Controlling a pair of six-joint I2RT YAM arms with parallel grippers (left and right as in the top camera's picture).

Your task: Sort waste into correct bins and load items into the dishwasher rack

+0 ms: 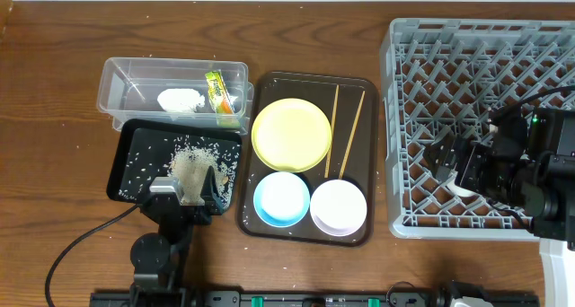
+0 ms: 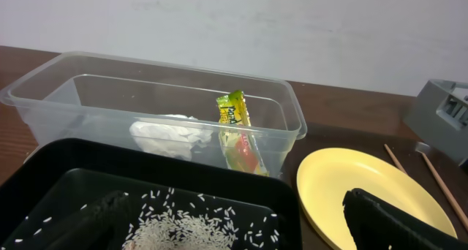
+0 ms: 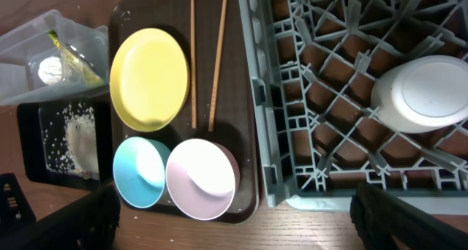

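The clear tub [image 1: 126,78] holds the white tissue wad [image 1: 179,99] and the green-yellow wrapper [image 1: 216,87]; both also show in the left wrist view, tissue [image 2: 172,133] and wrapper [image 2: 235,126]. Rice grains [image 1: 190,163] lie piled and scattered in the black tray [image 1: 130,168]. My left gripper [image 1: 196,185] is open and empty, well above the rice [image 2: 183,224]. The yellow plate [image 1: 291,134], two chopsticks [image 1: 350,123], blue bowl [image 1: 281,198] and white-pink bowl [image 1: 338,206] lie on the brown tray. My right gripper [image 1: 446,161] is open and empty over the grey rack [image 1: 422,83].
A dark brown serving tray [image 1: 256,219] sits between the black tray and the rack. A white bowl [image 3: 424,93] lies upside down in the rack near its front edge. A few rice grains are scattered on the wooden table round the tub and trays.
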